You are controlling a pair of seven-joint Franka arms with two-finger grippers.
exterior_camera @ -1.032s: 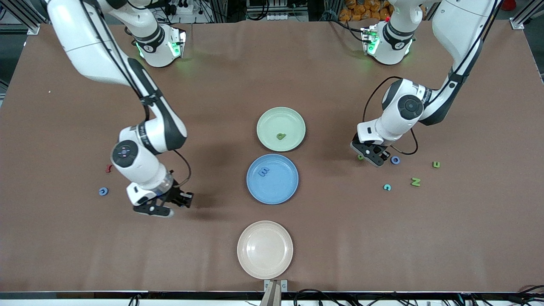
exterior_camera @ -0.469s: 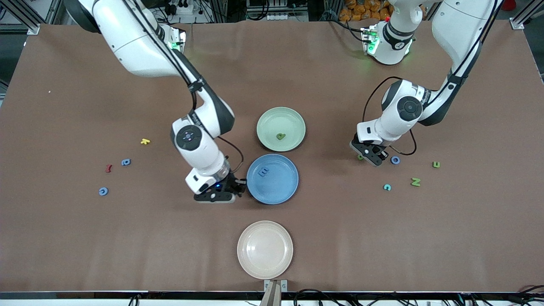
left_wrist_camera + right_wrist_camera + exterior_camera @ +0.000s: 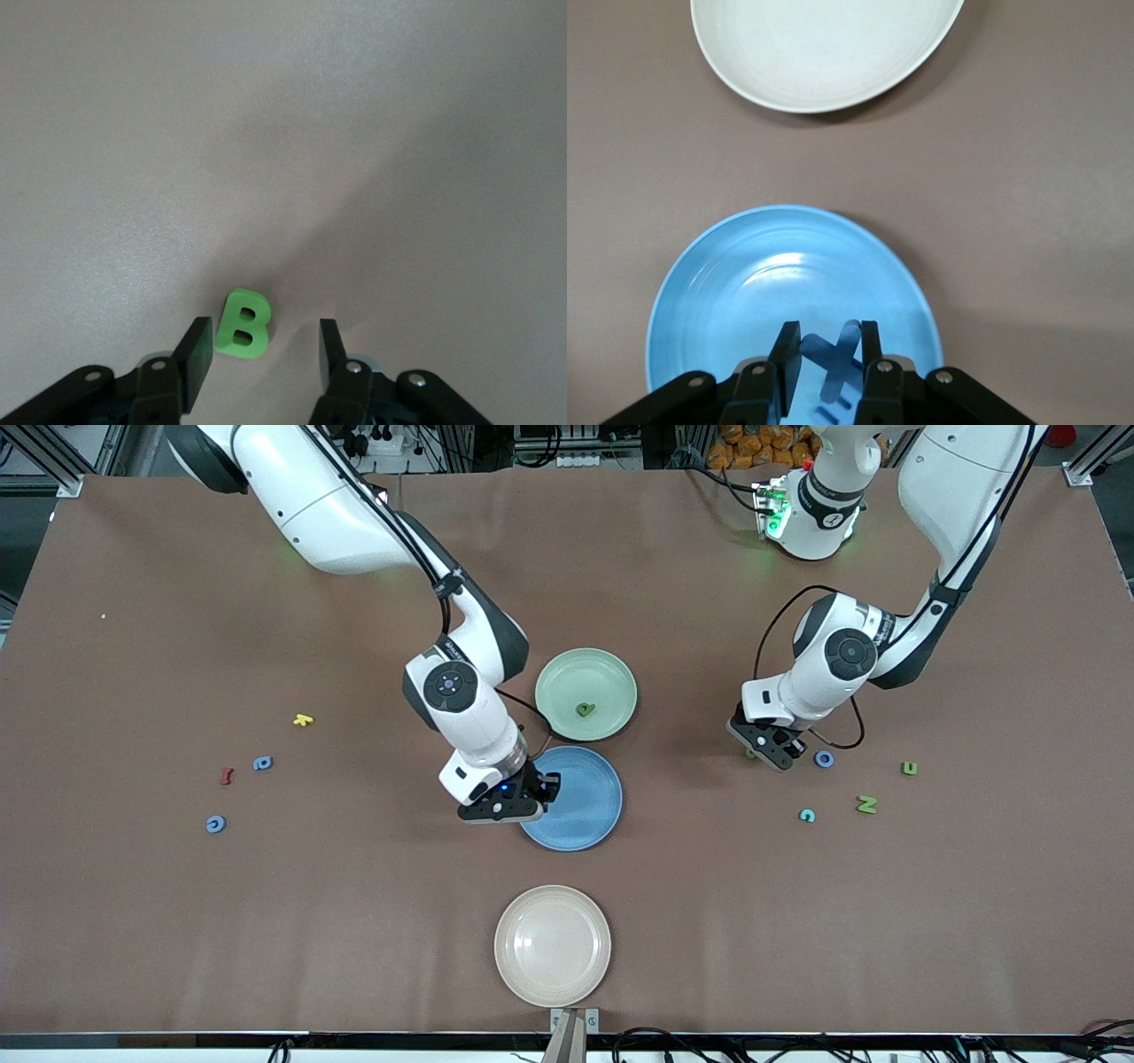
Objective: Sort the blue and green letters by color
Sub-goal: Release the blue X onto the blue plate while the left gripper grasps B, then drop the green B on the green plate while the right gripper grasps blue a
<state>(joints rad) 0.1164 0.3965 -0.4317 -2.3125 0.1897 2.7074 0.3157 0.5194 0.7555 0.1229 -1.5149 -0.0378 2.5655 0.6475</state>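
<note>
2 grippers engaged: right gripper point(image 3: 826, 365) pinches a blue letter point(image 3: 835, 359) over the blue plate point(image 3: 592, 815); left gripper point(image 3: 266, 354), fingers spread, straddles green B point(image 3: 243, 324) on the table. Foam looks light, soft; grip flat edges.

Cream plate point(image 3: 553, 946) nearest front camera; yellow letter point(image 3: 303, 720), dark red letter point(image 3: 227, 776) toward right arm's end.

Bright, even overhead light; soft shadows, sharp focus.
</note>
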